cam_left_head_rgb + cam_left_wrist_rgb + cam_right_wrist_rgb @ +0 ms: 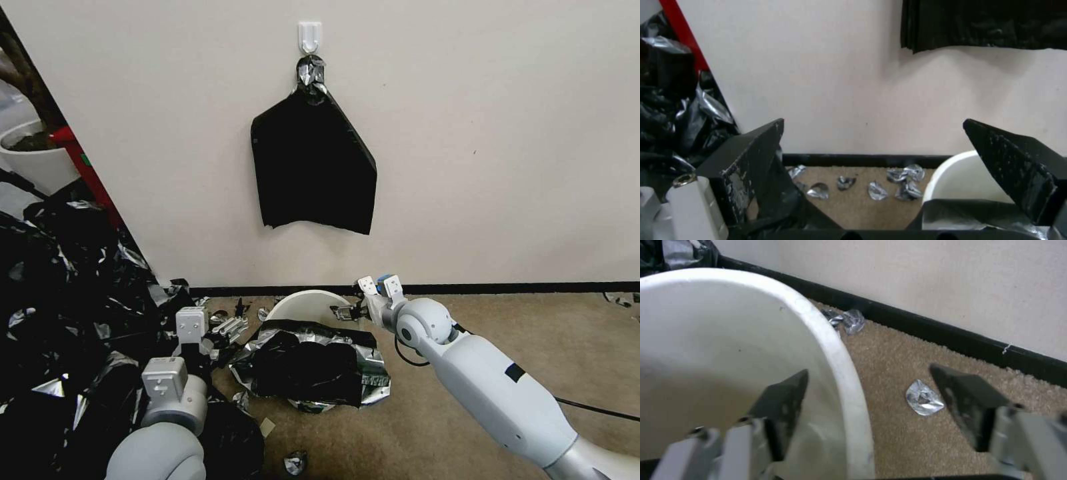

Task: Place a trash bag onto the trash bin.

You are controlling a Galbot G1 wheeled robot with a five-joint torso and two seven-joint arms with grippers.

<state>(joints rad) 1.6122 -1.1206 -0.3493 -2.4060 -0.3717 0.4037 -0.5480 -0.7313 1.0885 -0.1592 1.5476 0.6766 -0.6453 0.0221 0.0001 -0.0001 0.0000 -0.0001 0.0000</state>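
Note:
The cream-white trash bin stands on the carpet by the wall. A glossy black trash bag lies crumpled over its near side, leaving the far rim bare. My right gripper is at the bin's right rim and open. In the right wrist view this gripper straddles the bin's rim, one finger inside and one outside. My left gripper is high up by the bag's left edge. In the left wrist view it is wide open, with the bin and bag by one finger.
A flat black sheaf of bags hangs from a wall hook above the bin. A big heap of black plastic bags fills the left, with a white plant pot behind. Silvery scraps litter the carpet along the black baseboard.

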